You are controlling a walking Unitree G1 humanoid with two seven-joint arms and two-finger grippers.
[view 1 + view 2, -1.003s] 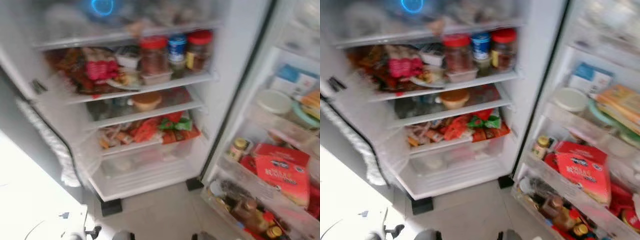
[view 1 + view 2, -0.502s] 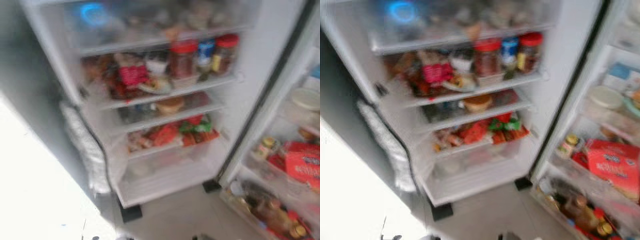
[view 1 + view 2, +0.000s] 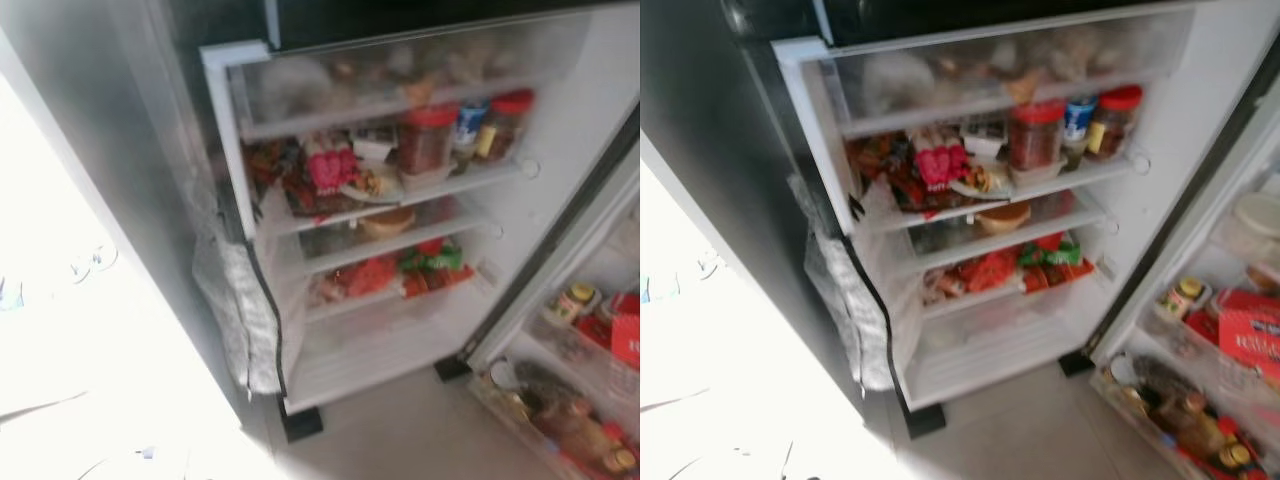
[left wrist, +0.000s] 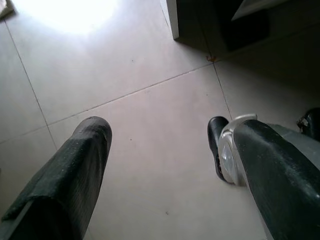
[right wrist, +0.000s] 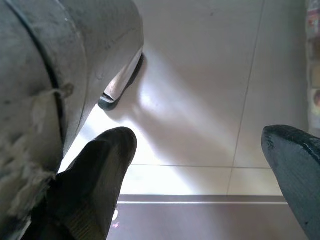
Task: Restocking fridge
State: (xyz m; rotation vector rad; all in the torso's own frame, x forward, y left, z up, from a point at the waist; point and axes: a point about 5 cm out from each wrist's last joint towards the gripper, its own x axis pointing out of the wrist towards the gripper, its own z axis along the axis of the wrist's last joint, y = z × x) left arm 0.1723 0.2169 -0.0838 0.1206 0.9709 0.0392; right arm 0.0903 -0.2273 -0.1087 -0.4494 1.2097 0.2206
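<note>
Left eye view showed the fridge (image 3: 400, 220) open, centre-right of frame, shelves packed; left gripper (image 4: 160, 165) and right gripper (image 5: 200, 165) hung over floor tiles (image 4: 140, 65), fingers apart, empty. Best to fetch stock first; aim for the bare bottom shelf (image 3: 370, 350).

Head down at fridge (image 3: 970, 190); wrists floorward.

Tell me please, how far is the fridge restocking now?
Done: the fridge stands open, its shelves and door racks already hold jars and packets. In hand: nothing; the left gripper and right gripper hang over the floor tiles, jaws open and empty. Left: probably fetching an item and placing it; the bottom drawer looks to have room.
</note>
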